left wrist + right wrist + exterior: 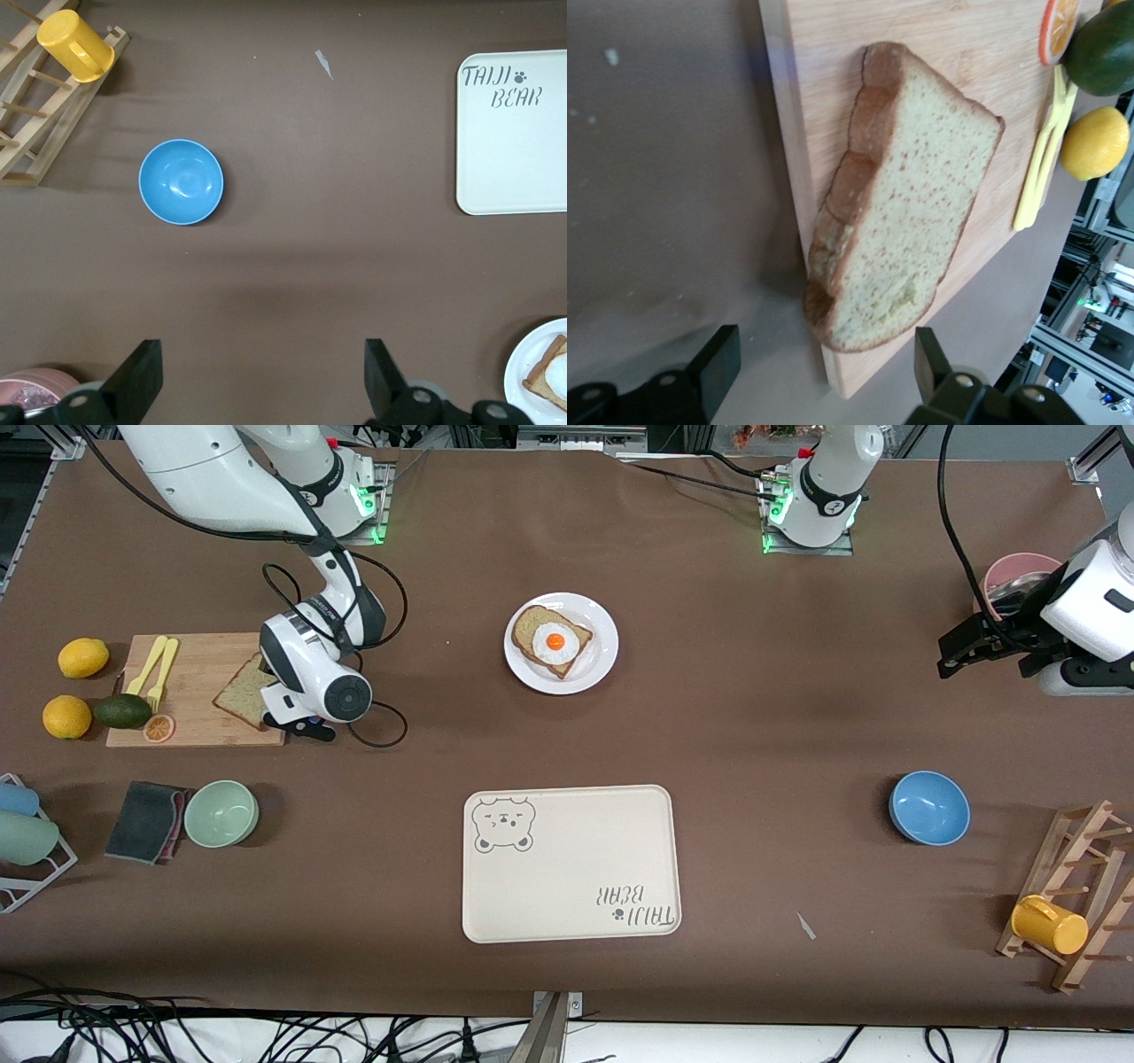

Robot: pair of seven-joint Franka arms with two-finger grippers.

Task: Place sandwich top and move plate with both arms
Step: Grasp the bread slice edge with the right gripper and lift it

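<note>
Two arms were at work over the table. The right gripper [819,376] hung over the sandwich top [899,199] on the cutting board [199,682], its fingers apart and gripping nothing; only the right wrist view showed the whole slice. The left gripper [261,385], fingers spread wide, waited above bare table near the blue bowl [181,181]. The plate [561,643] sat mid-table, holding bread with a fried egg [555,641].
</note>
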